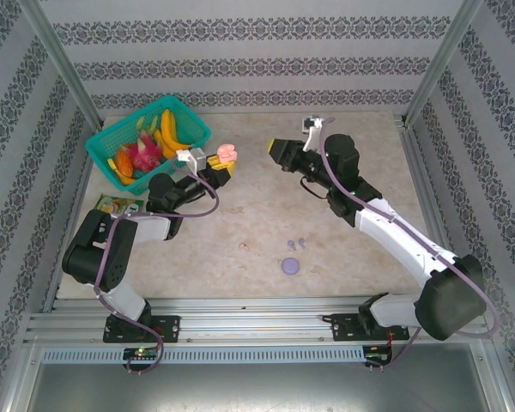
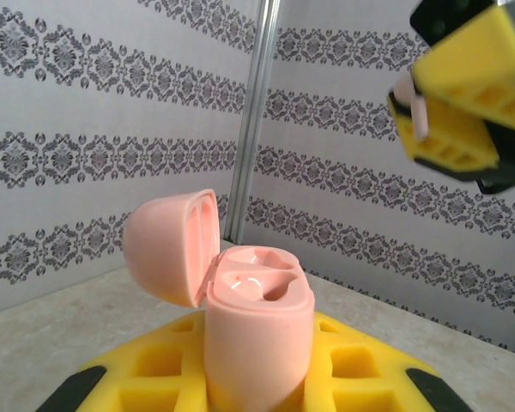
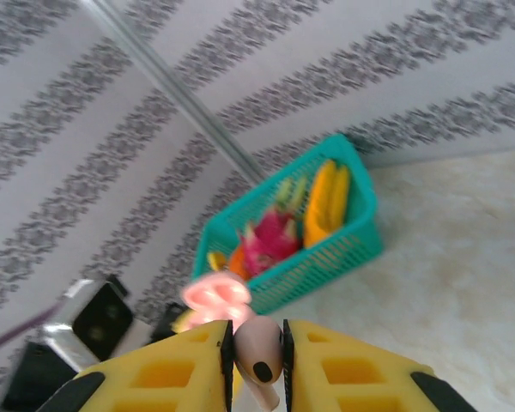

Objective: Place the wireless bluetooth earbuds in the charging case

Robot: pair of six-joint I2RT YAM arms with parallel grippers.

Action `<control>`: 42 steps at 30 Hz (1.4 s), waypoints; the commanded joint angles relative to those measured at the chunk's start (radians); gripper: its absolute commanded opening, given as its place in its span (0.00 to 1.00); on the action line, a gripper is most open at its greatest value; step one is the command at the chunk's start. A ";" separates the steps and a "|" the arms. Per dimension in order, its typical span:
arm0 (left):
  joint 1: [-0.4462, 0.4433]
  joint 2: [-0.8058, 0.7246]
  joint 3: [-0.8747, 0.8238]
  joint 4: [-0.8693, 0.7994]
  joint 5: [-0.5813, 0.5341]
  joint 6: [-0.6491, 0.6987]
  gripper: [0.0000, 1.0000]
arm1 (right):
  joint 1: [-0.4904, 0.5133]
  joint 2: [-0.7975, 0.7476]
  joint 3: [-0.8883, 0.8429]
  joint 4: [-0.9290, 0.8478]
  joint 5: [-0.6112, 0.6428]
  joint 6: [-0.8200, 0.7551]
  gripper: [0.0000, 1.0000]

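Observation:
My left gripper (image 1: 221,168) is shut on an open pale pink charging case (image 1: 227,154) and holds it upright above the table. In the left wrist view the case (image 2: 259,330) has its lid (image 2: 167,245) tipped back to the left and its two wells facing up. My right gripper (image 1: 273,148) hovers just right of the case. It is shut on a pale pink earbud (image 3: 259,354) with its stem pointing down. That earbud (image 2: 417,110) also shows at the top right of the left wrist view. Two lilac earbuds (image 1: 296,245) lie on the table.
A round lilac case (image 1: 290,265) lies near the front of the table beside the lilac earbuds. A small pink speck (image 1: 245,247) sits left of them. A teal basket (image 1: 120,137) of toy fruit stands at the back left. A snack packet (image 1: 118,205) lies near the left arm.

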 commanded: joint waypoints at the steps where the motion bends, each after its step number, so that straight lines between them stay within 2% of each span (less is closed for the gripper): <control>1: -0.010 0.010 0.039 0.066 0.043 -0.023 0.00 | -0.005 0.050 0.052 0.112 -0.118 0.047 0.23; 6: -0.021 0.013 0.066 0.061 0.045 -0.022 0.00 | 0.008 0.108 0.101 0.178 -0.189 0.078 0.23; 12: -0.030 0.020 0.090 0.059 0.047 -0.029 0.00 | 0.026 0.145 0.121 0.205 -0.218 0.062 0.23; 42: -0.046 0.035 0.117 0.061 0.051 -0.043 0.00 | 0.063 0.281 0.174 0.228 -0.237 0.035 0.23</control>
